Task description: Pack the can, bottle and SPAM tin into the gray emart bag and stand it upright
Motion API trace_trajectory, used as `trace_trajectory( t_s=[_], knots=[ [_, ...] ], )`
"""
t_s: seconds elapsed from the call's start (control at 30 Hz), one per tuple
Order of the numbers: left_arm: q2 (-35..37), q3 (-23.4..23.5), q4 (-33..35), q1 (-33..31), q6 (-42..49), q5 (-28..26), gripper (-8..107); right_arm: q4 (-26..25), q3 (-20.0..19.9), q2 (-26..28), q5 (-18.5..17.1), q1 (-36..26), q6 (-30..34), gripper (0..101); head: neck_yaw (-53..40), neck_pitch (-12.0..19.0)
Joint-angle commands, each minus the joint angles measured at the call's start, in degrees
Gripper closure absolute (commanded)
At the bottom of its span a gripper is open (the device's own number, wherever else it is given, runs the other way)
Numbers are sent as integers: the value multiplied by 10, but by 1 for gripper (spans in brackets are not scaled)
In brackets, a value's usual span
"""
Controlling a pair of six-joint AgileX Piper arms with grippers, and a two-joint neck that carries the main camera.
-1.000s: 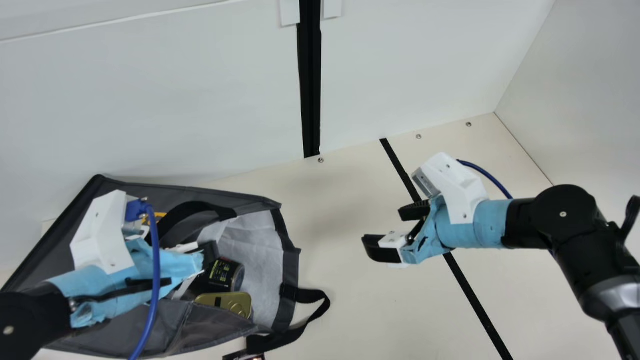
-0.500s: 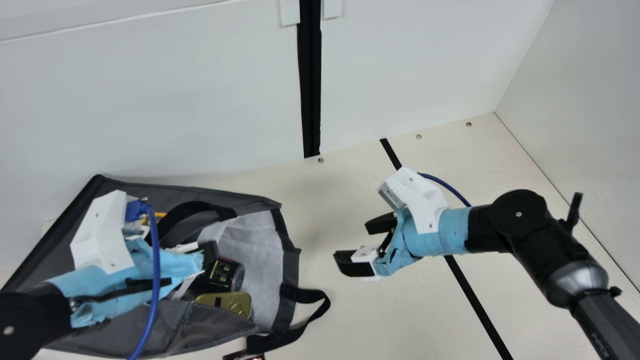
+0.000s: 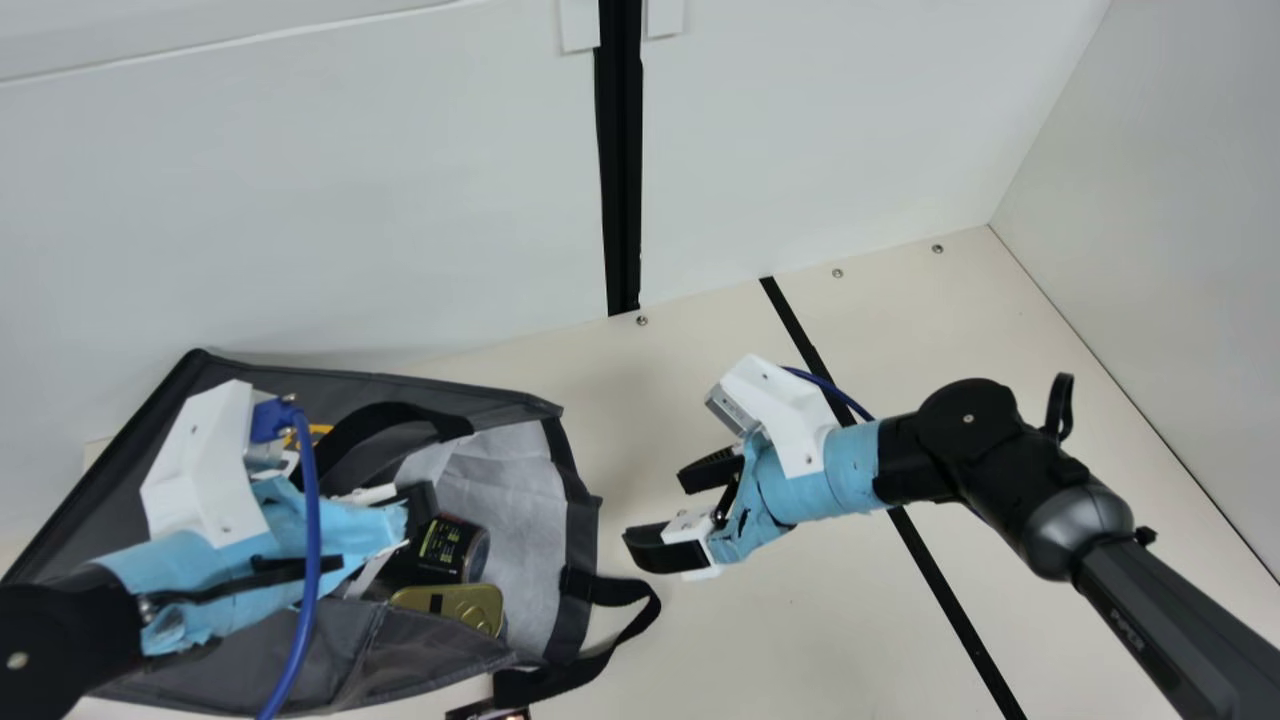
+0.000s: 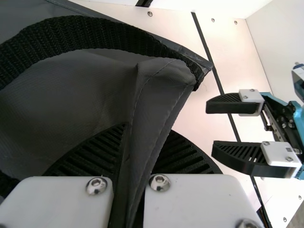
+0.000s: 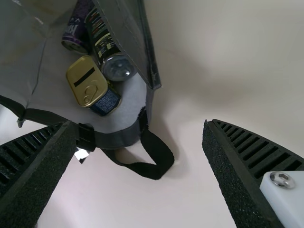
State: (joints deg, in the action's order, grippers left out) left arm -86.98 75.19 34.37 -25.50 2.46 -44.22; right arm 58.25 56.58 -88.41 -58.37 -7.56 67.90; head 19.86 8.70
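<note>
Gray emart bag (image 3: pixel 430 655): lying on its side on the table (image 3: pixel 780 630), mouth facing the right arm, pale lining (image 3: pixel 515 500) exposed; not upright.
Yellow patch (image 3: pixel 318 434): just beside the left wrist in main view; print or separate item, cannot tell.
Upper handle (image 3: pixel 400 415): black webbing, arched over the bag's gray side.
Left gripper (image 3: pixel 415 510): at the bag; jaws clamped on a fold of its gray fabric, as seen in left wrist view.
Can (image 5: pixel 77 28): purple, inside the bag, deeper from the mouth, beside the bottle.
Bottle (image 3: pixel 452 550): dark with yellow-green print, inside the bag, lying on the lining with one end toward the mouth.
SPAM tin (image 3: pixel 470 605): gold end with pull ring visible, inside the bag, just beside the bottle; dark blue side seen in right wrist view.
Item at lower edge (image 3: pixel 490 712): dark, mostly cut off; cannot identify.
Lower handle (image 3: pixel 650 605): black, looped out from the mouth edge onto the table.
Right gripper (image 3: pixel 662 512): above the table, near the lower handle, apart from the bag; jaws apart, nothing between.
Black strip (image 3: pixel 945 590): runs aslant across the table, passing beneath the right arm.
</note>
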Motion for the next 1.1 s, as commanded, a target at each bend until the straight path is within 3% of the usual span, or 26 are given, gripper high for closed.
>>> trace_trajectory(
  t_s=[0.0, 0.4, 1.07],
  knots=[
    [0, 0, 0, 0, 0, 0, 107, 8, 2, -10, -5, 4, 5, 6, 1, 13],
    [0, 0, 0, 0, 0, 0, 107, 53, 13, -77, -19, 32, 40, 6, 1, 13],
    [0, 0, 0, 0, 0, 0, 107, 99, 60, -176, -8, 93, 64, 6, 1, 13]
  ],
)
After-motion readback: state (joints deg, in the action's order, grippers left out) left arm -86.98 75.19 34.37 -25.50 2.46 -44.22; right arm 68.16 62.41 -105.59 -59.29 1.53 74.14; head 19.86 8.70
